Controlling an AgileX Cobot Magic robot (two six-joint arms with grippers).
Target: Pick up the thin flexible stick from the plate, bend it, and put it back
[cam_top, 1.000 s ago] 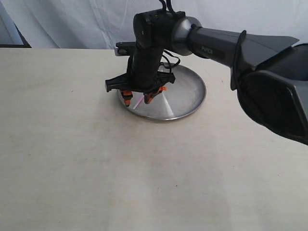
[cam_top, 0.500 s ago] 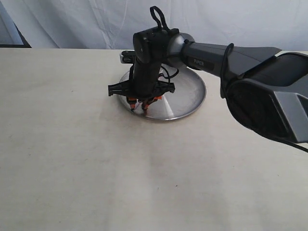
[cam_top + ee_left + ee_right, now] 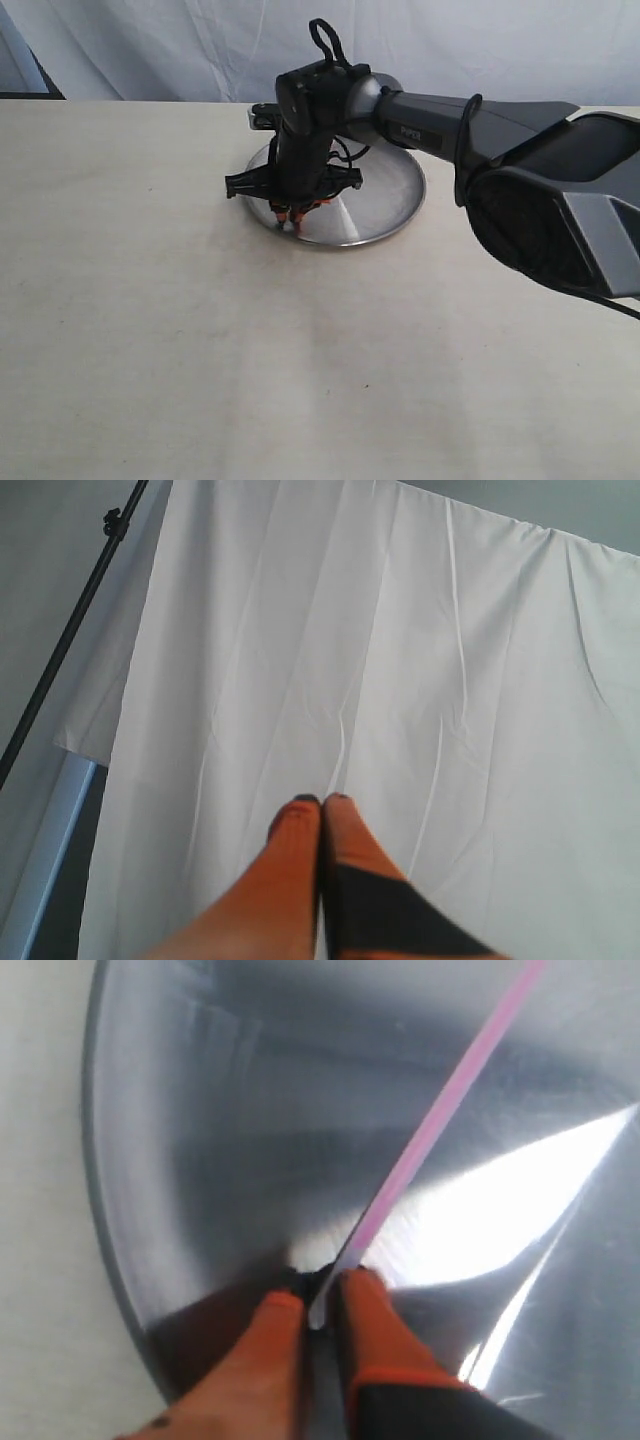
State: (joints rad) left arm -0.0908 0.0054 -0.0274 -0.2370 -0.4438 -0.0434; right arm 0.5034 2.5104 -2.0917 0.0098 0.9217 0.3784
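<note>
Work on the stick [image 3: 441, 1108] looks only just begun. The first grab is being made, and the lifting, the bending and the putting back are all left to be done.

From the outside camera, the right arm is seen stretched in from the right and across the middle. The right hand [image 3: 291, 214] is pointed straight down, with its orange tips set on the near left part of the plate [image 3: 392, 205]. The plate is seen on the far half of the counter [image 3: 150, 330]. The tips are drawn close together. The stick is too thin to be made out from here, and the left hand is not seen in this view at all.

From the left wrist camera, the left hand [image 3: 322, 802] is seen closed, with its two tips pressed together and nothing held between them. It is pointed at a white curtain [image 3: 450, 680], and a dark pole [image 3: 62, 645] is seen beside the curtain. No part in the task seems to be played by this hand.

From the right wrist camera, the right hand is seen closing on the pale end of the stick, close to the rim of the plate. The pink rest of the stick is laid out across the shiny plate, away from the hand. It looks to be resting on the metal, so it is judged not yet lifted. A firm pinch will be needed, because so thin a stick could easily be let slip.
</note>
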